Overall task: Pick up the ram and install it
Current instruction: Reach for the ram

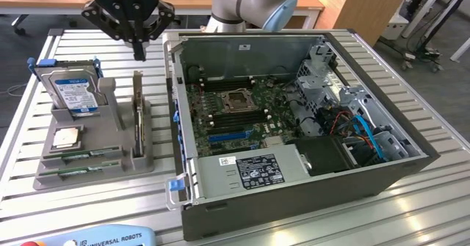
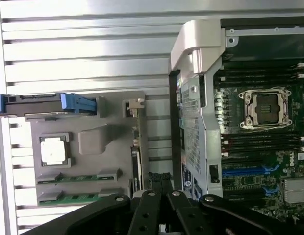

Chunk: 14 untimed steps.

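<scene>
Two ram sticks, thin green boards, stand on edge in the slots of the grey holder (image 1: 44, 181) nearest the table's front edge: one ram stick (image 1: 81, 156) (image 2: 76, 177) and beside it the other (image 1: 79, 171) (image 2: 76, 198). My gripper (image 1: 138, 52) (image 2: 159, 182) hangs above the far end of the holder, well apart from both sticks, close to the side wall of the open computer case (image 1: 294, 202). Its fingers are pressed together and hold nothing. Inside the case lies the motherboard (image 1: 242, 114) with black memory slots (image 2: 260, 142) on both sides of the bare processor socket (image 1: 236, 99) (image 2: 267, 107).
The holder also carries a blue-labelled hard drive (image 1: 74, 92) (image 2: 49, 104) standing upright, a square silver processor (image 1: 66, 138) (image 2: 54, 151), and a thin card (image 1: 137, 111) on edge. The slatted metal table (image 1: 411, 213) extends around the case. A teach pendant (image 1: 96, 238) lies at the front edge.
</scene>
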{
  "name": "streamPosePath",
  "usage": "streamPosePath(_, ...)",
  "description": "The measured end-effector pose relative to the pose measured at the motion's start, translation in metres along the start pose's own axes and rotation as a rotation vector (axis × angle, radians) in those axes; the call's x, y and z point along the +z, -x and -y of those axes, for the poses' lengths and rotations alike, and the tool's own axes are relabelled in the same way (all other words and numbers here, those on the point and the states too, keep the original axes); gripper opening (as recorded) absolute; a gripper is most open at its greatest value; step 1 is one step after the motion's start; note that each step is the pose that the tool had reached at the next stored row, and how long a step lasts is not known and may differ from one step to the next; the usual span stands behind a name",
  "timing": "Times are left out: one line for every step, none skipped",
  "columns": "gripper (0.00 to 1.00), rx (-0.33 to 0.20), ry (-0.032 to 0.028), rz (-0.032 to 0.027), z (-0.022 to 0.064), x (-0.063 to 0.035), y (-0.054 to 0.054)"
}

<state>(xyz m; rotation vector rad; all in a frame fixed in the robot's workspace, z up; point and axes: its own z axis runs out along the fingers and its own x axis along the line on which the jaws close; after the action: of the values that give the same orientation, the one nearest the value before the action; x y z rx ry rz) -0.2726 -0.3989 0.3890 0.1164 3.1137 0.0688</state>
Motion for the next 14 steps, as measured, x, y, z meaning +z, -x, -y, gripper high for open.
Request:
streamPosePath(0.1, 0.0, 0.0001, 0.0001, 0.0002, 0.0, -0.003)
streamPosePath(0.1, 0.0, 0.0001, 0.0001, 0.0005, 0.0001, -0.006)
streamPosePath(0.1, 0.0, 0.0001, 0.0001, 0.0007, 0.0001, -0.01)
streamPosePath(0.1, 0.0, 0.0, 0.0001, 0.001, 0.0001, -0.013)
streamPosePath(0.1, 0.0, 0.0001, 0.0, 0.0013, 0.0001, -0.017)
streamPosePath(0.1, 0.0, 0.0001, 0.0, 0.0015, 0.0001, -0.02)
streamPosePath(0.1, 0.0, 0.0001, 0.0001, 0.0018, 0.0001, -0.024)
streamPosePath(0.1, 0.0, 0.0001, 0.0001, 0.002, 0.0001, -0.027)
streamPosePath(0.1, 0.0, 0.0001, 0.0001, 0.0023, 0.0001, -0.031)
streamPosePath(0.1, 0.0, 0.0, 0.0001, 0.0026, 0.0001, -0.034)
streamPosePath(0.1, 0.0, 0.0, 0.0001, 0.0028, 0.0001, -0.038)
streamPosePath(0.1, 0.0, 0.0001, 0.0, 0.0031, 0.0001, -0.041)
streamPosePath(0.1, 0.0, 0.0, 0.0001, 0.0034, 0.0002, -0.044)
streamPosePath(0.1, 0.0, 0.0001, 0.0001, 0.0036, 0.0002, -0.048)
